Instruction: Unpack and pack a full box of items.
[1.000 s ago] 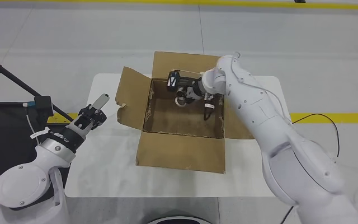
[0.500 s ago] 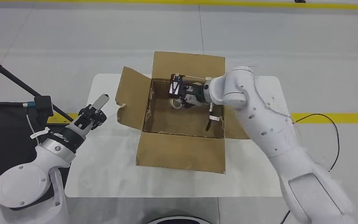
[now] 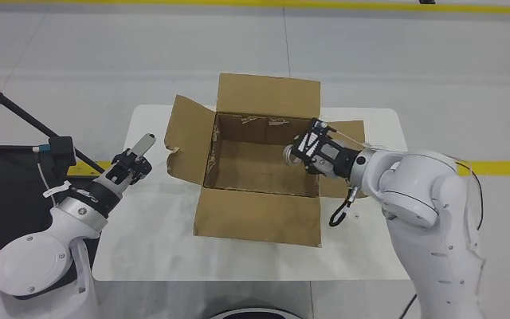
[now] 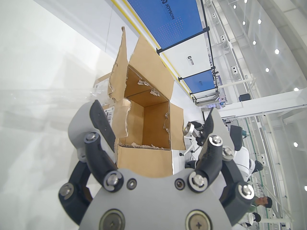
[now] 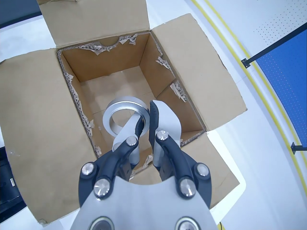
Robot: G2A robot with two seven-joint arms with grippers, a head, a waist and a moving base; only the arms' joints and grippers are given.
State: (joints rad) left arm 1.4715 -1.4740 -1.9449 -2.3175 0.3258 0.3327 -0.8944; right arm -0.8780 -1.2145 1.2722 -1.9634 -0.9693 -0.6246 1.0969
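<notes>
An open cardboard box (image 3: 259,217) with torn flaps stands mid-table. Its inner floor (image 5: 120,82) is bare cardboard. My right gripper (image 3: 309,149) hangs over the box's right wall, shut on the rim of a silver tape roll (image 3: 292,154). In the right wrist view the roll (image 5: 120,108) hangs above the box floor, with one finger inside the ring and one outside, at my right gripper (image 5: 146,114). My left gripper (image 3: 142,150) stands open over the table's left edge, holding nothing and apart from the box (image 4: 146,160).
The white table (image 3: 151,239) has free surface in front of the box and on its left. The box's left flap (image 3: 185,143) sticks up towards my left gripper. A black stand (image 3: 54,148) sits off the table's left side.
My right gripper has carried the tape roll from the box's far side across to its right wall and nearer me. The left arm has kept still.
</notes>
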